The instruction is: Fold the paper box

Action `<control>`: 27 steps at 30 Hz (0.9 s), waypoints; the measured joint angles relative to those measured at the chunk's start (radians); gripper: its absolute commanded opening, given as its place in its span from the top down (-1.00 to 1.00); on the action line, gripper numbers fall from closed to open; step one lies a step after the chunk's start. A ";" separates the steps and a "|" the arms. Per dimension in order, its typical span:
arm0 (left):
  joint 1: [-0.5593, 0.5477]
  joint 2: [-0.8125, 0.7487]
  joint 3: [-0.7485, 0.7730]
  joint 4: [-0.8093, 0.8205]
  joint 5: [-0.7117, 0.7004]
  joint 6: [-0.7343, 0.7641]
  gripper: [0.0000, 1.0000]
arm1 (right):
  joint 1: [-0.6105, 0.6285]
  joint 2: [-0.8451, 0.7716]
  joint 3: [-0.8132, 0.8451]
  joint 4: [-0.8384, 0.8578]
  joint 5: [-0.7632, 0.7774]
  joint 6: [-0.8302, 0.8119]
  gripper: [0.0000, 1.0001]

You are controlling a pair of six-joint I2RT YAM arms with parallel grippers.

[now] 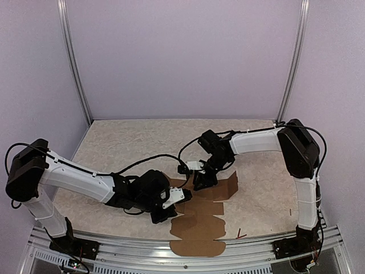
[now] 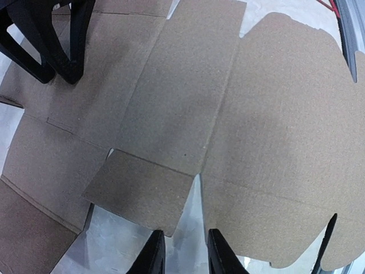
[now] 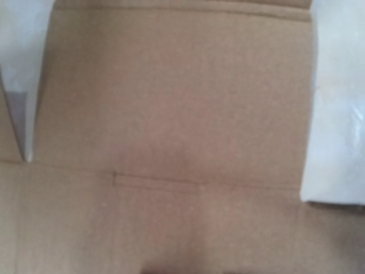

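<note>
Left fingers (image 2: pixel 154 257) spread by paper box (image 2: pixel 239 114) flap; right fingers (image 2: pixel 71 40) parted, seen from left wrist.

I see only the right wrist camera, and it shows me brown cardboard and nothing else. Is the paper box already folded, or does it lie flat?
Observer: It lies flat. From above, the paper box is an unfolded sheet on the table, and its near end lies over the front rail.
Operator: Where is the left gripper?
Observer: The left gripper is at the sheet's left edge, beside a small side flap. Its fingers are apart, with nothing between them.
Operator: Do my right fingers hold anything?
Observer: The left wrist view shows the right gripper with fingers apart, tips down at the sheet's far part. I see no grip on anything.
</note>
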 measured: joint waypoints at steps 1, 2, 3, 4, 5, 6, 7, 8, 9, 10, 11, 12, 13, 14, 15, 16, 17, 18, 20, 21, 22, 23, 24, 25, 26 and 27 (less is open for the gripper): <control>0.000 0.000 -0.001 0.001 -0.007 0.013 0.55 | -0.001 0.000 0.000 0.000 -0.002 0.000 0.35; 0.000 0.000 -0.002 0.001 -0.011 0.026 0.57 | -0.001 0.000 0.000 0.000 -0.003 0.000 0.36; 0.000 0.000 -0.003 0.003 -0.018 0.041 0.59 | -0.001 0.001 0.000 0.000 -0.003 0.000 0.36; 0.000 0.000 -0.003 0.005 -0.023 0.052 0.61 | -0.001 0.001 0.000 0.000 -0.003 0.000 0.36; 0.000 0.000 -0.005 0.011 -0.032 0.066 0.63 | -0.001 0.001 0.000 0.000 -0.003 0.000 0.36; 0.000 0.000 -0.007 0.020 -0.038 0.080 0.65 | -0.002 0.001 0.000 0.000 -0.004 0.000 0.36; 0.000 0.000 -0.009 0.028 -0.045 0.089 0.66 | -0.002 0.001 0.000 0.000 -0.004 0.000 0.37; 0.000 0.001 -0.010 0.040 -0.050 0.100 0.68 | -0.002 0.001 0.000 0.000 -0.005 0.000 0.37; 0.000 0.003 -0.010 0.050 -0.055 0.108 0.69 | -0.003 0.001 0.000 0.000 -0.006 0.000 0.37; 0.000 0.005 -0.010 0.061 -0.062 0.117 0.70 | -0.003 0.001 0.000 0.001 -0.008 0.000 0.38; 0.000 0.008 -0.010 0.071 -0.067 0.124 0.71 | -0.004 0.002 0.000 0.001 -0.010 0.000 0.38; 0.000 0.009 -0.010 0.076 -0.069 0.130 0.72 | -0.005 0.002 0.000 0.001 -0.010 -0.001 0.38; 0.000 0.011 -0.010 0.080 -0.070 0.137 0.73 | -0.006 0.002 0.000 0.001 -0.012 -0.001 0.38; -0.002 0.014 -0.010 0.086 -0.070 0.142 0.74 | -0.007 0.002 0.000 0.001 -0.014 -0.001 0.38; -0.003 0.016 -0.010 0.093 -0.069 0.149 0.75 | -0.008 0.003 0.000 0.002 -0.017 -0.001 0.38; -0.003 0.017 -0.010 0.097 -0.068 0.153 0.76 | -0.009 0.003 0.000 0.002 -0.018 -0.002 0.39; -0.004 0.019 -0.010 0.101 -0.065 0.156 0.76 | -0.009 0.004 0.000 0.003 -0.019 -0.002 0.39; -0.004 0.023 -0.009 0.106 -0.061 0.163 0.75 | -0.010 0.004 0.000 0.005 -0.019 -0.002 0.39; -0.004 0.034 -0.007 0.115 -0.049 0.170 0.70 | -0.011 0.005 0.001 0.008 -0.020 -0.002 0.39; -0.004 0.041 -0.005 0.118 -0.042 0.171 0.66 | -0.011 0.006 0.002 0.008 -0.021 -0.002 0.39; -0.004 0.049 -0.001 0.121 -0.033 0.172 0.61 | -0.013 0.007 0.003 0.008 -0.024 -0.002 0.39; -0.004 0.056 0.002 0.124 -0.026 0.173 0.56 | -0.014 0.008 0.004 0.008 -0.026 -0.002 0.39; -0.004 0.063 0.008 0.125 -0.023 0.174 0.52 | -0.015 0.008 0.005 0.008 -0.029 -0.002 0.39; -0.004 0.068 0.015 0.126 -0.019 0.174 0.50 | -0.015 0.009 0.005 0.008 -0.031 -0.002 0.40; -0.007 0.071 0.023 0.128 -0.018 0.174 0.47 | -0.015 0.009 0.005 0.008 -0.032 -0.002 0.40; -0.009 0.072 0.032 0.129 -0.018 0.174 0.44 | -0.016 0.009 0.005 0.009 -0.032 -0.002 0.40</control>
